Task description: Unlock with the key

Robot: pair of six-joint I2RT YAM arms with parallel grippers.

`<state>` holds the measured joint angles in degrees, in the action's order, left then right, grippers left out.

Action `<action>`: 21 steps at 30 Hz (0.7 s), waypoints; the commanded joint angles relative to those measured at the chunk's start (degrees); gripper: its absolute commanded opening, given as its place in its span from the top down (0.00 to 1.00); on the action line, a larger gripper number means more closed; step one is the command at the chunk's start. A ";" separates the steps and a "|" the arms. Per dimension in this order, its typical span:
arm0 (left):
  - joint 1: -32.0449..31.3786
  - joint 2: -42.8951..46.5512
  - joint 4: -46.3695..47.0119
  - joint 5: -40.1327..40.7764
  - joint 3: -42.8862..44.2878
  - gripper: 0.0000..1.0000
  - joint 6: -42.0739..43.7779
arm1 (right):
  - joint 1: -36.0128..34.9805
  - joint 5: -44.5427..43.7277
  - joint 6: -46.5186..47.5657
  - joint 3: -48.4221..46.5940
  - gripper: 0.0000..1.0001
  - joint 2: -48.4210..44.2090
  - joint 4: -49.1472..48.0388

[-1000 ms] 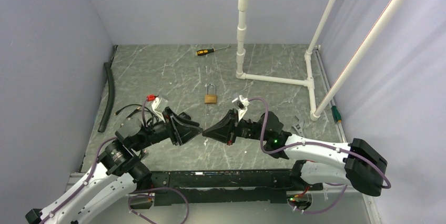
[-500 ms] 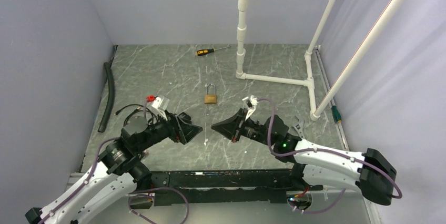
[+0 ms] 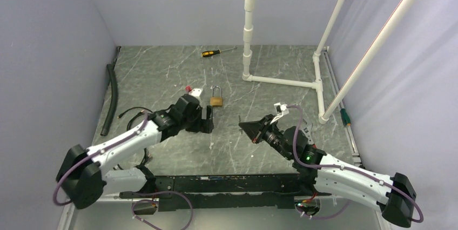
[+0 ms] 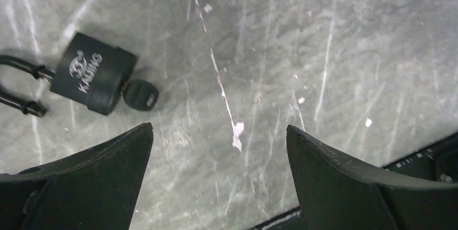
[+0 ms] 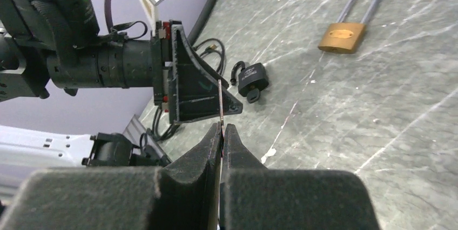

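A brass padlock (image 3: 216, 100) lies flat mid-table; it also shows in the right wrist view (image 5: 341, 36). A black padlock (image 4: 93, 73) lies on the table with a black-headed key (image 4: 141, 94) in its keyhole; it also shows in the right wrist view (image 5: 252, 77). My left gripper (image 4: 219, 128) is open and empty, hovering just right of the black padlock, and hides it in the top view (image 3: 206, 120). My right gripper (image 5: 222, 127) is shut on a thin key blade (image 5: 221, 103) that sticks out past the fingertips, held above the table (image 3: 246, 128).
A yellow-handled screwdriver (image 3: 216, 52) lies at the back. A black hose (image 3: 110, 97) runs along the left wall. A white pipe frame (image 3: 281, 81) stands at the back right. A wrench (image 3: 306, 129) and a green-handled tool (image 3: 344, 115) lie at the right.
My left arm has reached forward toward the padlocks and turned its gripper downward. My right arm has drawn back to the right, still gripping the key.
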<state>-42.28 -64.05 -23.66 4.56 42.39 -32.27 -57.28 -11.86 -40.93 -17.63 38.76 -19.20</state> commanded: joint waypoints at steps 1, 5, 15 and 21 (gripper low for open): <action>0.12 -7.65 -1.41 6.35 9.49 0.01 3.92 | 0.41 -5.47 -2.09 1.06 1.00 -4.37 4.01; 0.19 -18.66 -4.70 8.85 17.88 0.01 6.73 | 0.55 -7.41 -2.55 0.85 1.00 -6.35 8.01; 6.28 -39.18 -7.42 1.82 35.30 0.02 11.31 | 0.59 -7.92 -0.89 2.57 1.00 -12.92 11.43; 8.34 -45.60 -8.05 -0.86 39.46 0.05 12.17 | 0.67 -8.09 0.14 3.49 1.00 -15.62 12.11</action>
<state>-34.26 -107.48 -29.93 6.22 78.17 -21.87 -56.82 -19.05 -42.15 -14.72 24.32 -6.81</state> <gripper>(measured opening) 0.968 0.017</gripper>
